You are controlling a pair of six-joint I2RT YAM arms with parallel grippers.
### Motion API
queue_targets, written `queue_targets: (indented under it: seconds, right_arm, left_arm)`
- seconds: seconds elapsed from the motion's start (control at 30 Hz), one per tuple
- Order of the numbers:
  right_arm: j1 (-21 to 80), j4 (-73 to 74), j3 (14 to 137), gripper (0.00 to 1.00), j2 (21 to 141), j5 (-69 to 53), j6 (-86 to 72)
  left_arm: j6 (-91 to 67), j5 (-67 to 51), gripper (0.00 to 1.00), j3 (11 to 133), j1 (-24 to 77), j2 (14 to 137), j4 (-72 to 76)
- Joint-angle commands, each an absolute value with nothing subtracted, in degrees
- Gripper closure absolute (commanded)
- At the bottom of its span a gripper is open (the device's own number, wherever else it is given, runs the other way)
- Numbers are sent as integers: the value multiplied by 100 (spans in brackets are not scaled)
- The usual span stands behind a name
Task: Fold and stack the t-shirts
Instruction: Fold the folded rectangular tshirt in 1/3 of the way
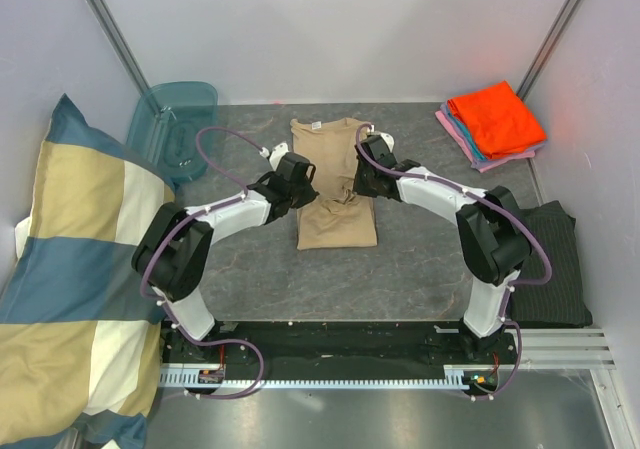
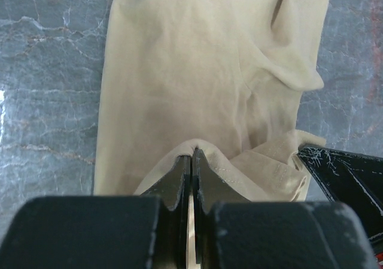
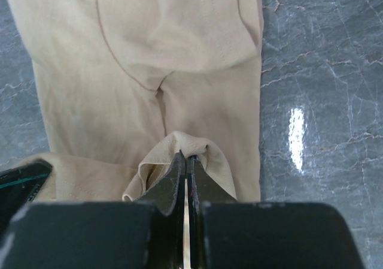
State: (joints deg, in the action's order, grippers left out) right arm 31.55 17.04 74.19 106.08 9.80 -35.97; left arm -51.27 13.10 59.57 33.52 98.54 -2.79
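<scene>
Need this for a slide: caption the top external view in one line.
Left gripper and right gripper pinch the tan t-shirt mid-fold; folded shirts wait far right.

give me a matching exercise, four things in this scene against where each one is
Things:
1 tan t-shirt
2 orange t-shirt
3 checked pillow
4 dark striped cloth

Places:
a far right corner
b along the left side
c middle, pinched by the left tool and the right tool
d near right side

Pairs: 1-c, 2-a, 3-b, 4-d
</scene>
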Motion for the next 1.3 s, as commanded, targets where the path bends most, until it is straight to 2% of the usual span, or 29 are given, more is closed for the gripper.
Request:
queue_targets:
  seconds: [0.0, 0.47, 0.53, 0.57, 0.6, 0.63, 0.67, 0.7, 0.73, 0.8, 1.0, 1.1, 1.27]
  right_arm:
    - [3032, 1521, 7743, 100, 10828, 905, -3507]
    - [2865, 1521, 7822, 100, 11004, 896, -3524]
    - [2839, 1529, 7840, 94, 10995, 932, -3559]
    - [2813, 1529, 7857, 87, 10986, 923, -3560]
    - [2786, 1529, 7866, 69, 10969, 923, -3560]
    - [2734, 1529, 7875, 62, 10917, 940, -3533]
    - [2707, 1521, 7875, 51, 10864, 967, -3516]
    - [2672, 1529, 7866, 48, 10811, 1045, -3481]
    - [2594, 1538, 7866, 45, 10680, 1063, -3402]
    - [2523, 1556, 7823, 40, 10539, 1125, -3323]
    - [2382, 1705, 7446, 38, 9810, 1169, -3111]
    - [2373, 1810, 7068, 37, 9345, 897, -3120]
    - [2408, 1784, 6137, 36, 8720, 397, -3339]
  left_arm:
    - [-4860, 1231, 98, 6319, 3243, 10072, -26]
    - [-4799, 1143, 98, 6372, 3041, 10310, -18]
    - [-4790, 1151, 97, 6372, 3032, 10345, -18]
    - [-4790, 1160, 96, 6381, 3006, 10380, -18]
    - [-4790, 1151, 93, 6390, 2988, 10389, -26]
    - [-4790, 1151, 86, 6416, 2936, 10397, -26]
    - [-4773, 1117, 63, 6451, 2901, 10380, -35]
    - [-4772, 1099, 15, 6477, 2874, 10354, -87]
    - [-4755, 1090, 0, 6504, 2804, 10232, -105]
    - [-4685, 1186, 0, 6504, 2760, 10091, -114]
    - [-4465, 1345, 0, 6495, 2514, 9458, -333]
    - [-4447, 1152, 0, 6206, 2514, 9107, -334]
    - [-4702, 721, 0, 5064, 2584, 8579, -62]
